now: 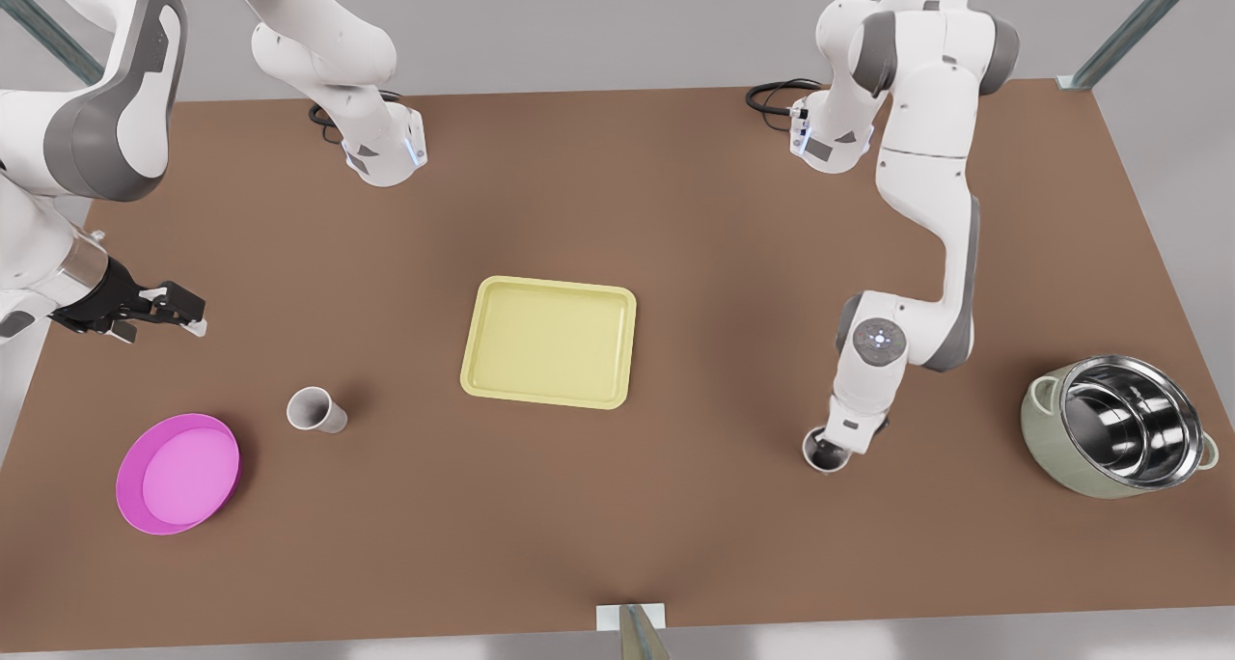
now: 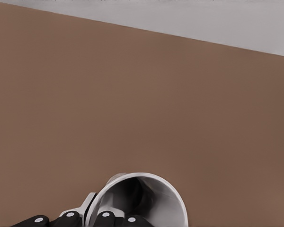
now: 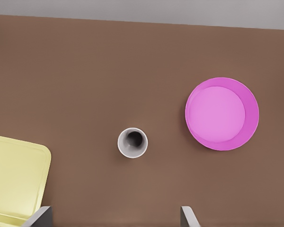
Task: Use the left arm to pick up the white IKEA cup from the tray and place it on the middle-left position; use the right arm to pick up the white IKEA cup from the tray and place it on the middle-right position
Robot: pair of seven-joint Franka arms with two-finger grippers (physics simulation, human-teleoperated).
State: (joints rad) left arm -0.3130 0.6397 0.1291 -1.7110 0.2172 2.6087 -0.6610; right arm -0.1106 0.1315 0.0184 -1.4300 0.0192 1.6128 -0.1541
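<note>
Right at the left tool [image 1: 837, 438], one white cup [image 1: 818, 457] sits on the table [image 1: 675, 206], can't tell if it's gripped or let go. Under the wide-open right tool [image 1: 178, 315], the other cup [image 1: 314, 410] stands between tray [image 1: 550, 288] and pink dish [image 1: 178, 474].

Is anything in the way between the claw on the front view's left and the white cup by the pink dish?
Nothing visible. The right claw hangs open over bare tabletop; the cup stands alone, apart from the pink dish and the tray. The left claw is at the other cup.
</note>
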